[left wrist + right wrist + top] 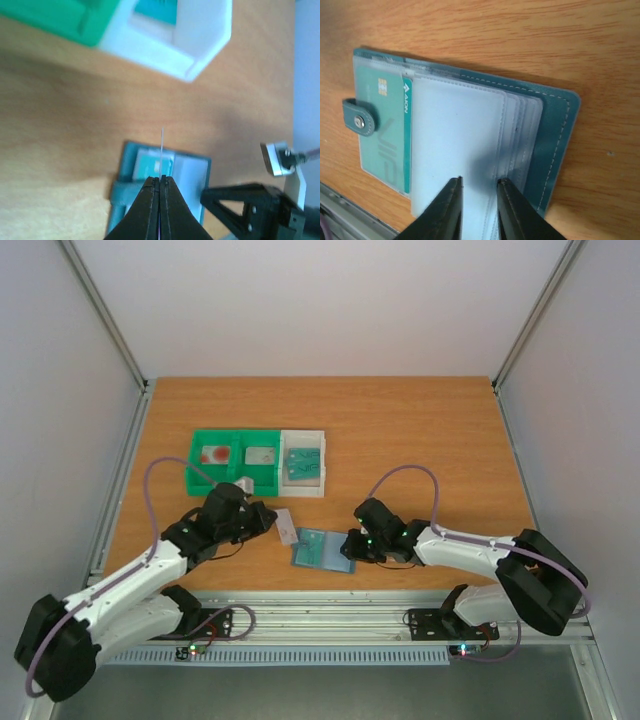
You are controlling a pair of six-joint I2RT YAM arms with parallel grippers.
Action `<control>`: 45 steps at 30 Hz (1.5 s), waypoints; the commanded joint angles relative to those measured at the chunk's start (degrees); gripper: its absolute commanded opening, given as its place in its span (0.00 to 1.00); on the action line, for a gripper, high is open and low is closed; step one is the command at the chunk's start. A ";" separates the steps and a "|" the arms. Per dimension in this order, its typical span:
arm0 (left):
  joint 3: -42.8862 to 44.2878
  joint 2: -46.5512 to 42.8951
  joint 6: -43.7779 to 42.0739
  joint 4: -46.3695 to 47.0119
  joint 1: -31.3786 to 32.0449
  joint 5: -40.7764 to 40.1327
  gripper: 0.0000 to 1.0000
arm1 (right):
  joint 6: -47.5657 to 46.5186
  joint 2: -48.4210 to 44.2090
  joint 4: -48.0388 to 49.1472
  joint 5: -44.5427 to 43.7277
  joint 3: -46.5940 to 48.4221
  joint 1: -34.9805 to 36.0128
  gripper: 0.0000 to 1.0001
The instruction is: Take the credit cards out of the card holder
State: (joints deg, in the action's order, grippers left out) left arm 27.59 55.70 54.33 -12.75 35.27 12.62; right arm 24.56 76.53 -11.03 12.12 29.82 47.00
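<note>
L end effector (pixel 160 179) is clenched on a pale credit card (pixel 287 525), seen edge-on, just beside the open card holder (pixel 322 550) at front-centre of the bench (pixel 420 430). R end effector (pixel 479 187), jaws slightly parted w/ nothing gripped, rests over the clear sleeves (pixel 460 140). A teal card (pixel 382 135) sits inside.

Risks: the thin card may twist out of the pinch, and R may drag the holder toward the near edge. Green tray (pixel 215 434) and white tray (pixel 303 433) stand close behind. There is open room far right.

Links (pixel 130 585): looked white between black joints.
Cables (pixel 149 490): showed purple, looped.
Fingers (pixel 447 210): tapered black, with smooth faces.
</note>
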 commanded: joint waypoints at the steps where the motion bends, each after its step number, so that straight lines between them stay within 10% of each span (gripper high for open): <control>1: 4.21 -5.46 -4.22 -6.23 -1.78 -13.98 0.00 | -0.70 -3.13 -1.47 -0.03 0.06 0.41 0.27; 14: 8.97 0.86 -12.84 15.55 -5.50 -32.89 0.00 | -2.78 -14.54 -10.90 -0.42 4.06 0.37 0.98; 45: 13.51 41.72 -5.15 53.71 -11.36 -44.30 0.01 | -5.48 -19.73 -18.11 -8.24 5.94 0.35 0.99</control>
State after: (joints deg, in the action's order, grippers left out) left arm 39.81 94.48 49.06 32.84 24.08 -30.44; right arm 19.84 57.41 -28.08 5.82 34.26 47.00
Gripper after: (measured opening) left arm 0.006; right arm 0.986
